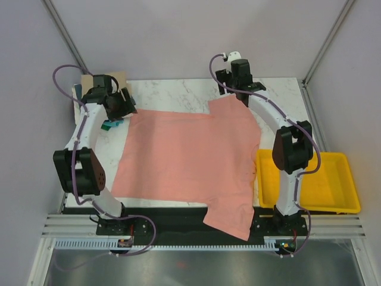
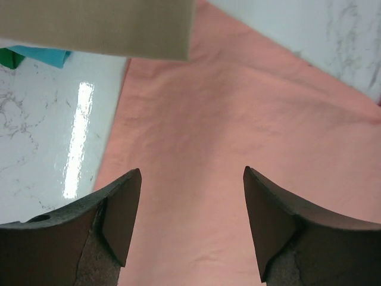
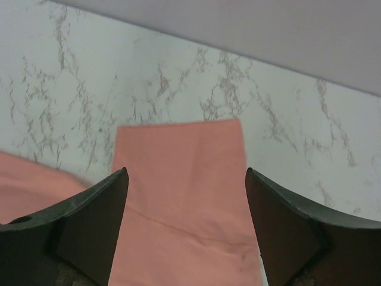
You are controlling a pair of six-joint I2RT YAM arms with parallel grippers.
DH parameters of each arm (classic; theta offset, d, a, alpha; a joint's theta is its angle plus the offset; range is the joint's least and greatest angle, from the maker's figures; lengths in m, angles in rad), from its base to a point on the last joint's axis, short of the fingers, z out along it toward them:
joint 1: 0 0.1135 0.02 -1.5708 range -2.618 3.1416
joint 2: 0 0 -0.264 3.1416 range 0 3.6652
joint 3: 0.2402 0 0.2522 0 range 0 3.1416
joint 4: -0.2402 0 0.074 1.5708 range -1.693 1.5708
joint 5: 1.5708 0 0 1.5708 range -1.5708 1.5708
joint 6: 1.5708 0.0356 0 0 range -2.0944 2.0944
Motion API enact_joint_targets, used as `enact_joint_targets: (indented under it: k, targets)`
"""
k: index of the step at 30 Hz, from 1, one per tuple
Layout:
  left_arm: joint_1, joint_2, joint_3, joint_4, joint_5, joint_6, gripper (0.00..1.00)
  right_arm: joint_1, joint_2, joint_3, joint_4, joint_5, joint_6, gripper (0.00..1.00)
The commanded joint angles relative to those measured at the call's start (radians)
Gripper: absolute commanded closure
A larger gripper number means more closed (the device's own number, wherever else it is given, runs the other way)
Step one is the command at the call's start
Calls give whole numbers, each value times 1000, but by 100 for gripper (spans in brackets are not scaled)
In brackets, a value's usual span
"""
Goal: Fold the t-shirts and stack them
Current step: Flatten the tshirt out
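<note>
Tool (image 2: 191, 223) (jaws apart) above salmon-pink t-shirt (image 2: 238, 131).

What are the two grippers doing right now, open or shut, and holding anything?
Left gripper: open, empty, above the pink shirt.
Right gripper: open, empty, above that shirt's sleeve.

Yellow tray (image 1: 329, 186) right of salmon-pink t-shirt (image 1: 190, 156)

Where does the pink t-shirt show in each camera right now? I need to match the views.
Top external: pink t-shirt spread across the middle of the marble tabletop, one sleeve hanging over the near edge.
Left wrist: it fills centre and right, its edge running down the left.
Right wrist: a sleeve end, centre, between the fingers.
Shared landmark: the marble tabletop, in all three.
</note>
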Motion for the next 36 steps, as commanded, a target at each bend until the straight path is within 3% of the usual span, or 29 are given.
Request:
enact_joint_targets:
  k: [1, 8, 12, 15, 27, 35, 36]
  targets:
    - [-15, -200, -42, 9, 22, -19, 23, 5, -185, -155, 30, -33, 118, 13]
    - [-91, -346, -321, 137, 50, -140, 24, 5, -279, -432, 31, -116, 298, 14]
    - [-102, -346, -520, 303, 102, -252, 26, 5, -183, -418, -1, -156, 337, 14]
    - [-105, -280, -567, 377, 102, -309, 27, 4, -77, -337, -42, -179, 348, 15]
    - [-98, 51, -438, 457, -8, -351, 29, -1, 316, 29, -176, -185, 385, 15]
    - [-78, 218, -204, 422, -45, -357, 30, -25, 621, 554, -219, -253, 391, 12]
    - [-76, 227, -182, 416, -48, -360, 30, -27, 638, 554, -200, -263, 394, 12]
